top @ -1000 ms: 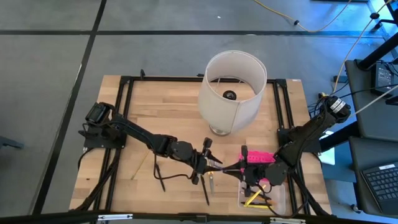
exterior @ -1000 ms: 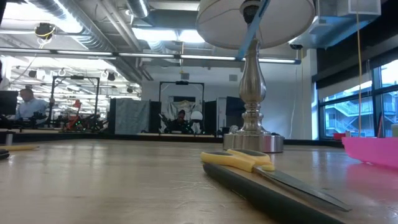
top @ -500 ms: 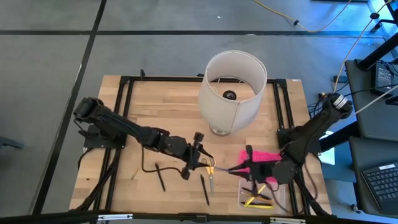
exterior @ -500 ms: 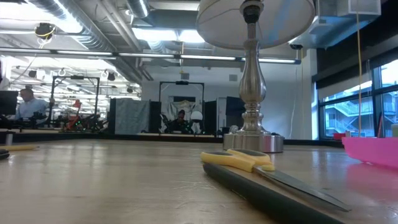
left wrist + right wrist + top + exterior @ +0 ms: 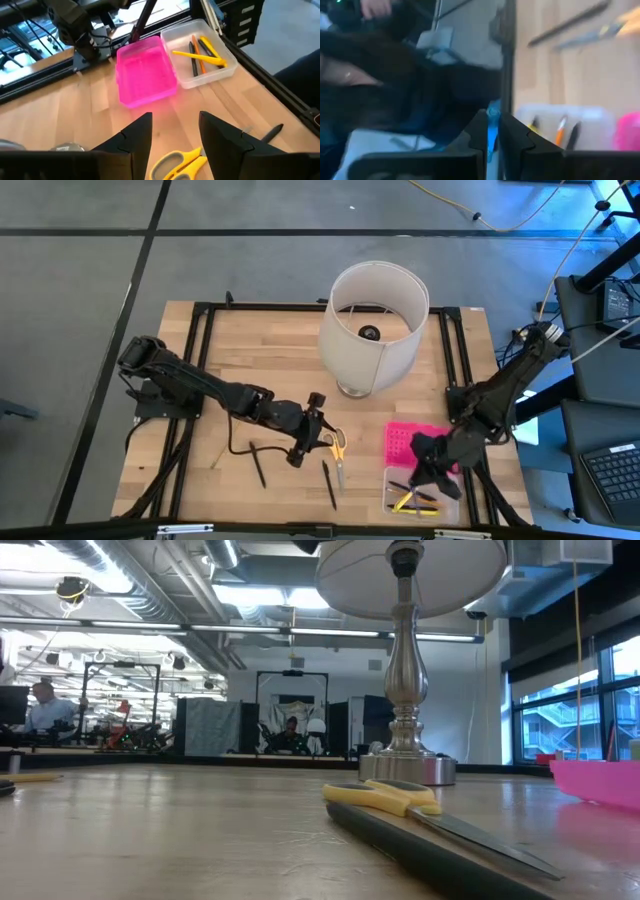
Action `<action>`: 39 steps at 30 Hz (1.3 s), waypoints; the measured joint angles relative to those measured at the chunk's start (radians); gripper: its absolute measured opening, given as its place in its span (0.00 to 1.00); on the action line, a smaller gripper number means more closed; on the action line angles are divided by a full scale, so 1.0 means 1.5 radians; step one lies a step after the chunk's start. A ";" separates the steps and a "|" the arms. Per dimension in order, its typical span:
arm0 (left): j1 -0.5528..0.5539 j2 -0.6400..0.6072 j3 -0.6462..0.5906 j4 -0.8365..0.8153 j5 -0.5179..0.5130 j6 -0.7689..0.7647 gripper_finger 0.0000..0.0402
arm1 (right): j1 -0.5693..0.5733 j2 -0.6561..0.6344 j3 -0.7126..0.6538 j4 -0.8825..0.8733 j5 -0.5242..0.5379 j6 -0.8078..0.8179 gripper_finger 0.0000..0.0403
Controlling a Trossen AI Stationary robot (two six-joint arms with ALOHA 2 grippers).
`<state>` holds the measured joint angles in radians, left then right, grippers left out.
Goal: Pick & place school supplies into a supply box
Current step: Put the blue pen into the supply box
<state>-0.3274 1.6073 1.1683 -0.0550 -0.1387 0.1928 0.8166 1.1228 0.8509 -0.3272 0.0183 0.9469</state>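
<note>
The supply box lies near the table's right near corner: pink dotted lid (image 5: 415,440) lying open beside the clear base (image 5: 448,498), which holds yellow pencils and black pens (image 5: 202,52). My right gripper (image 5: 425,468) hovers over the base, shut on a grey-blue pen (image 5: 492,125). My left gripper (image 5: 310,427) is open just left of the yellow-handled scissors (image 5: 336,446), which lie flat on the table. In the left wrist view the scissors (image 5: 180,162) show between its fingers. Two black pens (image 5: 258,465) (image 5: 328,484) lie on the wood near the front edge. My right gripper pinches the grey-blue pen (image 5: 493,117) between its two fingers (image 5: 479,132). Only a short blue stretch shows in the narrow gap. The pen is lifted clear over the box. Which part of the pen is held is hidden by the fingers.
A lamp with a big white shade (image 5: 375,320) stands on a metal foot (image 5: 405,755) at the table's middle far side. A black frame (image 5: 200,380) runs along the table's edges. A black pen (image 5: 430,850) lies just in front of the scissors (image 5: 385,795). People sit in the room behind.
The pen reached from my right gripper toward my left gripper a second ago. My left gripper has drawn back toward the table's left. My right gripper has carried the pen toward the right near corner, turning, and now stands over the clear base.
</note>
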 joint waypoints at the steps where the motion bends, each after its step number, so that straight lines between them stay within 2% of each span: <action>1: 0.000 0.000 0.000 -0.002 0.000 -0.003 0.39 | 0.001 0.004 0.000 -0.005 -0.004 0.015 0.08; 9: 0.003 0.000 0.000 -0.031 0.002 -0.051 0.39 | -0.011 0.071 0.000 -0.187 0.000 0.099 0.08; 15: 0.007 0.000 0.000 -0.051 0.001 -0.080 0.39 | -0.027 0.114 0.000 -0.178 -0.077 0.099 0.08; 24: 0.008 0.003 0.000 -0.057 0.001 -0.120 0.39 | -0.028 0.162 0.000 -0.173 -0.084 0.099 0.09; 30: 0.001 0.058 0.000 -0.064 0.008 -0.138 0.39 | -0.028 0.179 0.000 -0.159 -0.079 0.097 0.15; 39: -0.011 0.158 0.000 -0.051 0.029 -0.161 0.39 | -0.027 0.193 0.000 -0.142 -0.083 0.100 0.16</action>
<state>-0.3434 1.8447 1.1679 -0.1320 -0.0948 -0.0494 0.7757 1.4120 0.8505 -0.5408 -0.1059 1.0965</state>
